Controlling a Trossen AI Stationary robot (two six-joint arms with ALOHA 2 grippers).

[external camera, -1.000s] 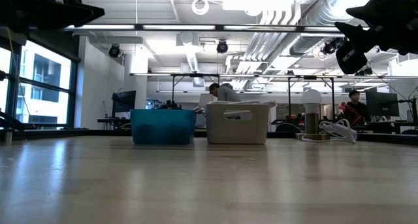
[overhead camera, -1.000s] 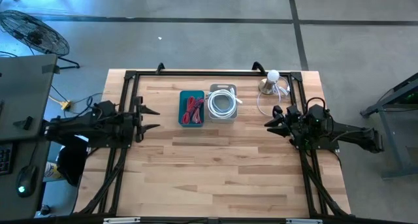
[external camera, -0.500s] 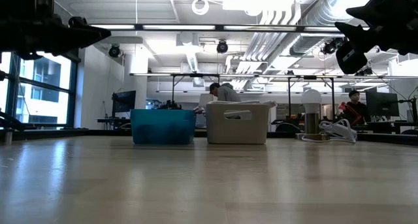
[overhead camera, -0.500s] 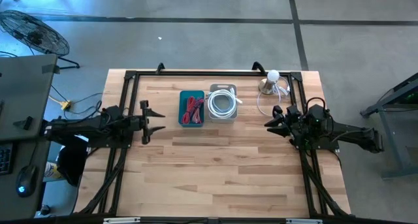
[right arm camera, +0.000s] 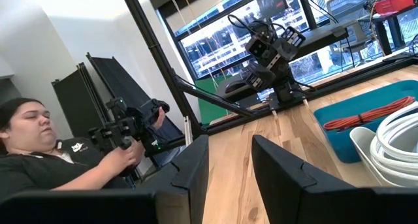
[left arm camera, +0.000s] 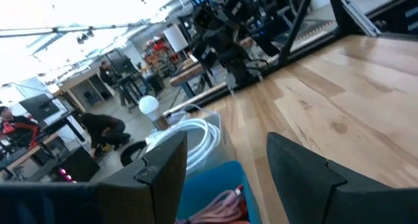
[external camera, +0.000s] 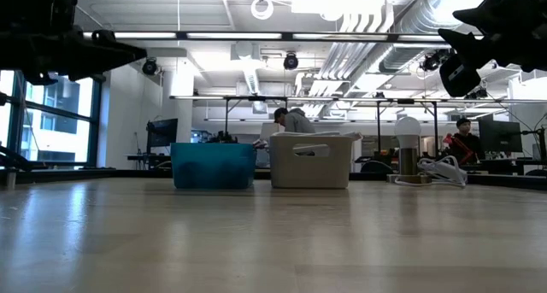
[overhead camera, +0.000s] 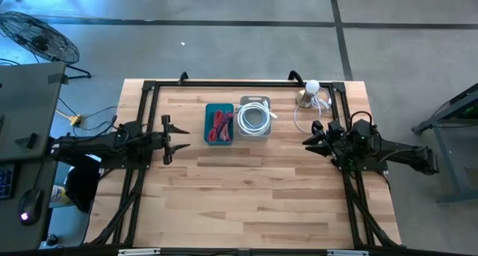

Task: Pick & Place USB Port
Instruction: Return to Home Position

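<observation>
Cables sat binned at 12 o'clock on the worktop (overhead camera: 246, 189): red cable (overhead camera: 220, 124) in blue bin (overhead camera: 208, 125), white cable (overhead camera: 255, 118) in white bin (overhead camera: 255, 100). Left gripper (overhead camera: 175, 130) at 9 o'clock and right gripper (overhead camera: 310, 134) at 3, both spread, empty. Risk: right arm clipping the nearby lamp (overhead camera: 311, 87) while folding.

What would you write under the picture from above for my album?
Sorted: red cable in the blue bin, white cable in the white bin, left tool and right tool open, empty.

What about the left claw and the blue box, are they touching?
Apart. The high view shows a strip of bare table between the left gripper and the blue bin.
</observation>
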